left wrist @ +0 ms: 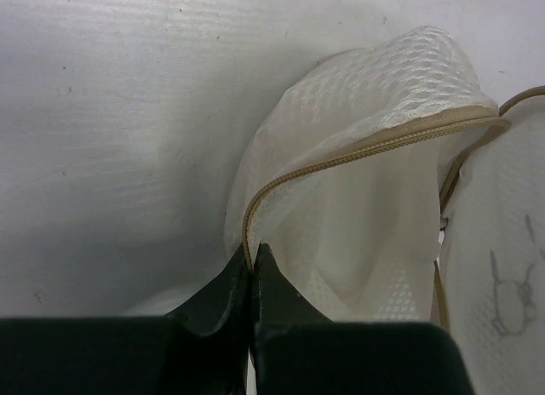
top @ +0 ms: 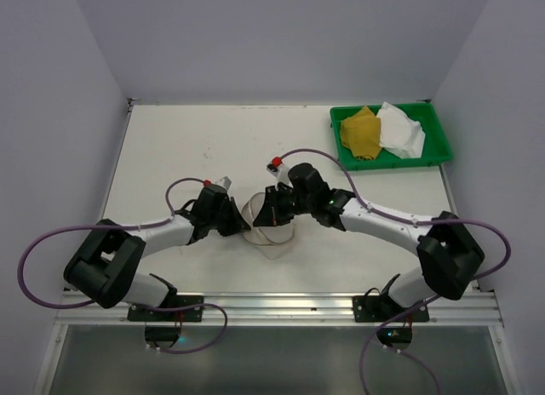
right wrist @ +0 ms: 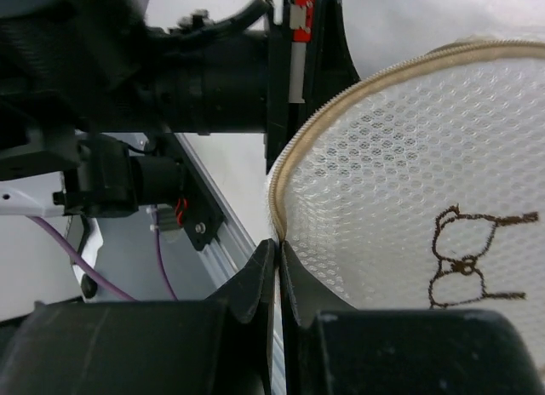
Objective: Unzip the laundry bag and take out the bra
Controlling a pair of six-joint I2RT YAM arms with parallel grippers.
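2 inward-angled grippers pinch the laundry bag

laundry bag on white table

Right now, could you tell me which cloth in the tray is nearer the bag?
The yellow cloth, at the tray's left; the white cloth lies farther right.

The laundry bag lies on the table between the left fingers and right fingers, the tray behind, far right.
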